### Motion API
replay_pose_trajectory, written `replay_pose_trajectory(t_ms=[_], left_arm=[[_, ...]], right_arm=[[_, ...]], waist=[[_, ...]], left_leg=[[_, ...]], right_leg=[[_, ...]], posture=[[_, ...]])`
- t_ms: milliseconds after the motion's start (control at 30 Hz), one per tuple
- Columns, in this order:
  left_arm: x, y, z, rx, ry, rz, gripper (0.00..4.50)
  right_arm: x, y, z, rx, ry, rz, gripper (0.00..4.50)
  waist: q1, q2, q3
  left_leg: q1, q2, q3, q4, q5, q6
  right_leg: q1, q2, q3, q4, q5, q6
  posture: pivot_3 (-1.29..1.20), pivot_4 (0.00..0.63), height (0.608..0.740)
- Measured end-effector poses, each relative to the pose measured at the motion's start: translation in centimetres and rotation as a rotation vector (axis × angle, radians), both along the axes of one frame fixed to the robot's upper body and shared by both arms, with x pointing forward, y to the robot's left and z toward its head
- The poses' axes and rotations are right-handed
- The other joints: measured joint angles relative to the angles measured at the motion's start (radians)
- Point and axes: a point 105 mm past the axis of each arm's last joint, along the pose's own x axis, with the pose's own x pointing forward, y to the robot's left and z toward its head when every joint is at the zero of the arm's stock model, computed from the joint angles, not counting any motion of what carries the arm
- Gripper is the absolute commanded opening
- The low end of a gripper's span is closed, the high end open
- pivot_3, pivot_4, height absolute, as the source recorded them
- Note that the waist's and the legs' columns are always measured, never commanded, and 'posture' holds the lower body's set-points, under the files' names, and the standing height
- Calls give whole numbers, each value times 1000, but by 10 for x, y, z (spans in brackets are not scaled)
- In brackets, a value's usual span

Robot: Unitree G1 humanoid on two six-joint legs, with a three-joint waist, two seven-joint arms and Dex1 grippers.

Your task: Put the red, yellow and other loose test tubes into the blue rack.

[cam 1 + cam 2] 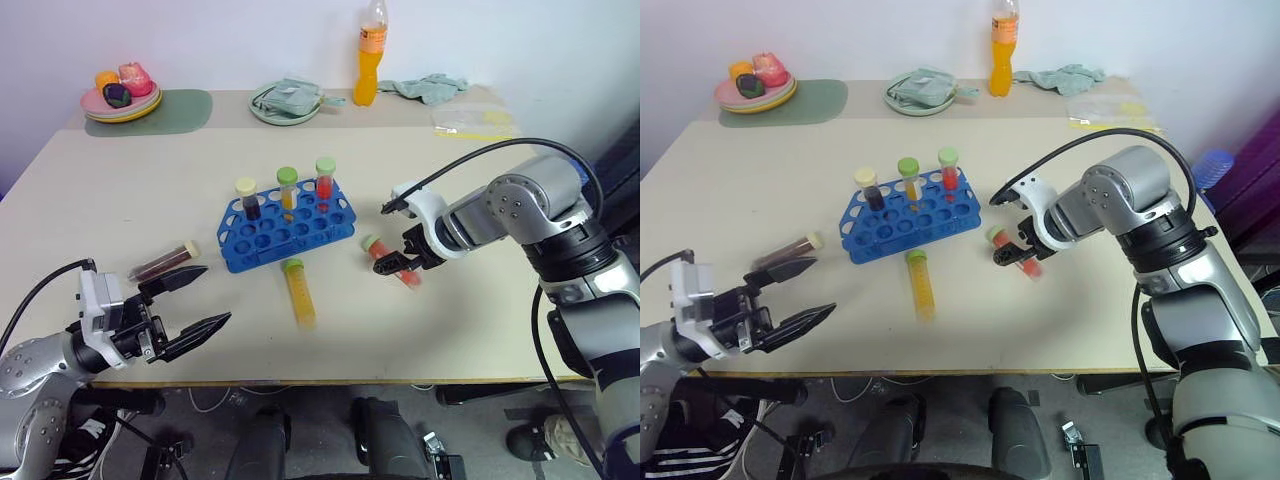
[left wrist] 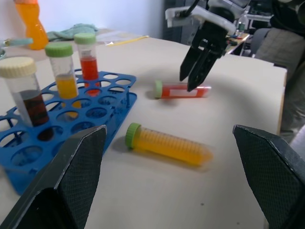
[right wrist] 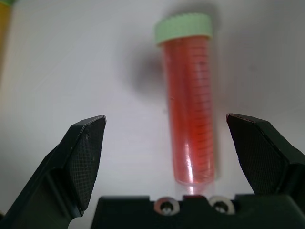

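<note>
At the left, the left gripper hangs with its fingers apart and empty over the table, near a dark tube lying flat. The blue rack in the middle holds three upright tubes, and a yellow tube lies just in front of it. At the right, the right gripper points down with fingers spread wide over the lying red tube, holding nothing.

Three tubes stand in one blue rack; three loose tubes lie around.
</note>
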Motion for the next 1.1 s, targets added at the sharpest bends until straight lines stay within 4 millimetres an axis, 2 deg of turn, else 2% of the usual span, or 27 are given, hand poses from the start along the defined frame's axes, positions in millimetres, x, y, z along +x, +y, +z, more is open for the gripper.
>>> replay_pose_trajectory(t_ms=[200,333,467,567,667,700,767,1000,1100], left_arm=[[-1,-4,3,1,-14,12,4367],[-3,-3,-1,1,7,32,4367],[-3,-3,-1,2,11,38,4367],[-3,-3,-1,2,8,44,4500],[-2,-2,-1,1,7,51,4500],[-2,-2,-1,1,7,51,4500],[-2,-2,-1,1,7,51,4500],[-1,-2,1,5,3,52,4500],[-1,-1,1,21,13,52,4500]], right_arm=[[7,7,-11,-70,-40,-28,4500],[10,-3,-20,-125,-54,-66,4500],[14,-7,-19,-151,-84,-80,4500],[15,-5,-21,-150,-90,-77,3640],[14,1,-23,-138,-84,-54,2132],[14,1,-23,-138,-84,-53,1478],[14,1,-23,-139,-80,-51,803],[15,4,-18,-92,-94,6,795],[7,2,2,-21,-163,224,795]], waist=[[-5,0,0],[-1,0,0],[-5,0,0],[-6,0,0],[-5,0,0],[-5,0,0],[-4,0,0],[-5,1,0],[1,2,1]], left_leg=[[0,0,0,-1,0,0],[0,0,0,0,0,0],[0,0,0,-1,0,0],[0,0,0,-1,0,0],[0,0,0,-1,0,0],[0,0,0,-1,0,0],[0,0,0,-1,0,0],[0,0,0,-1,0,0],[-1,0,0,-2,0,0]], right_leg=[[-1,0,0,0,0,0],[0,0,0,0,0,0],[-1,0,0,0,0,0],[-1,0,0,0,0,0],[-1,0,0,0,0,0],[-1,0,0,0,0,0],[-1,0,0,0,0,0],[-1,0,0,0,0,0],[-1,0,0,-2,-1,2]], posture=[[0,150,740],[0,150,740],[0,150,740],[0,150,740],[0,150,740],[0,150,740],[0,150,740],[0,150,740],[0,150,740]])
